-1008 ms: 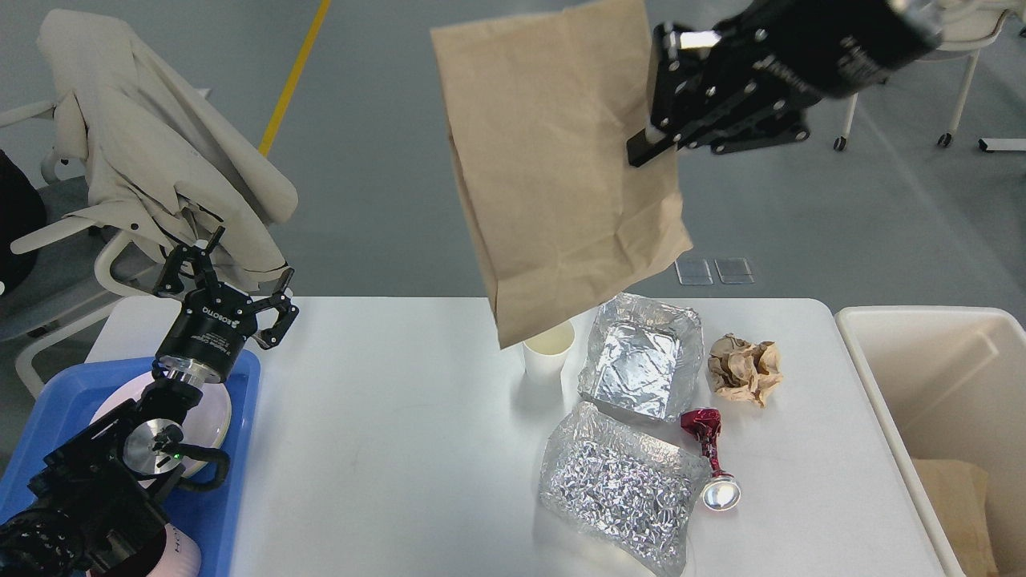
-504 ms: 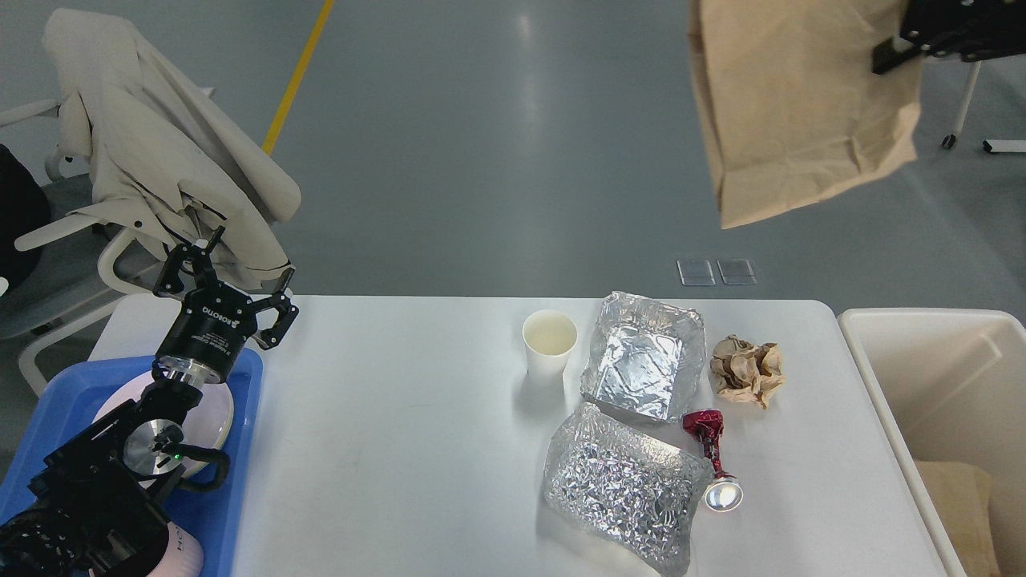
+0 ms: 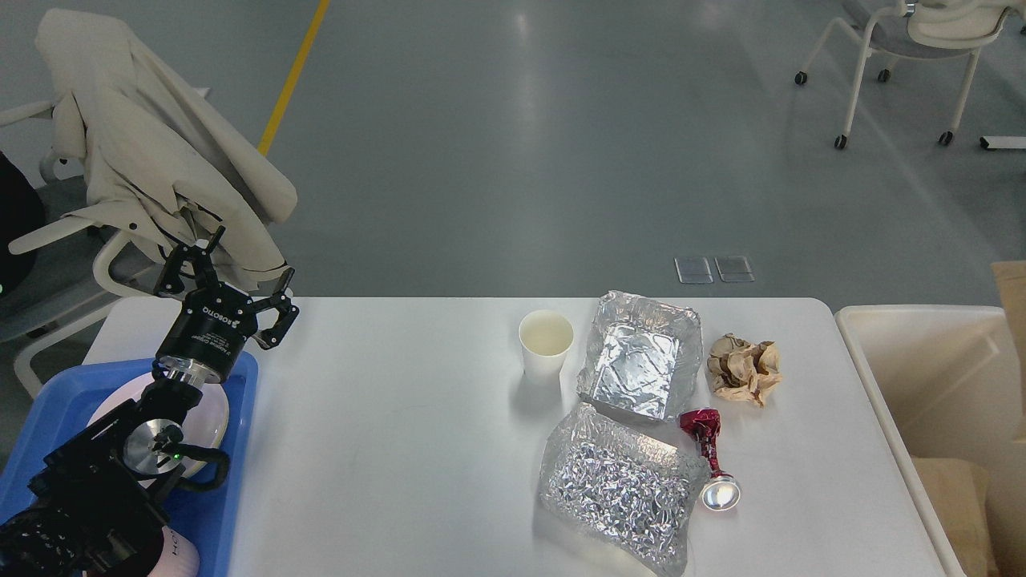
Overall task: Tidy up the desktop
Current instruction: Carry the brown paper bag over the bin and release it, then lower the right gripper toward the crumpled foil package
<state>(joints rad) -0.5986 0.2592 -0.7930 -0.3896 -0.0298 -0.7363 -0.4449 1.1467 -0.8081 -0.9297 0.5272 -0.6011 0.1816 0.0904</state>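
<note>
The counter (image 3: 385, 417) carries a loose cluster of litter toward its right half; take the paper cup (image 3: 546, 343) as the landmark. Just right of the cup sits an open foil tray (image 3: 637, 365), and nearer the robot from the cup lies a crumpled foil sheet (image 3: 613, 485), its far edge touching or nearly touching the tray. Further right of the cup are a brown paper wad (image 3: 744, 369) and a red foil wrapper (image 3: 705, 437) with a shiny round end. Well right of the cup, off the counter's edge, stands the cream bin (image 3: 922, 377); a sliver of brown paper bag (image 3: 1011, 320) shows above its far side.

The left end effector (image 3: 232, 288) hangs over the counter's left corner by the blue tray (image 3: 240, 449), fingers spread apart and empty. The right end effector is out of view, so its state cannot be told; it probably holds that bag over the bin.

To do this step well, release the bag only once it is fully inside the bin's walls, then take the light pieces nearest the bin first, lifting clear of the cup so it is not tipped.
</note>
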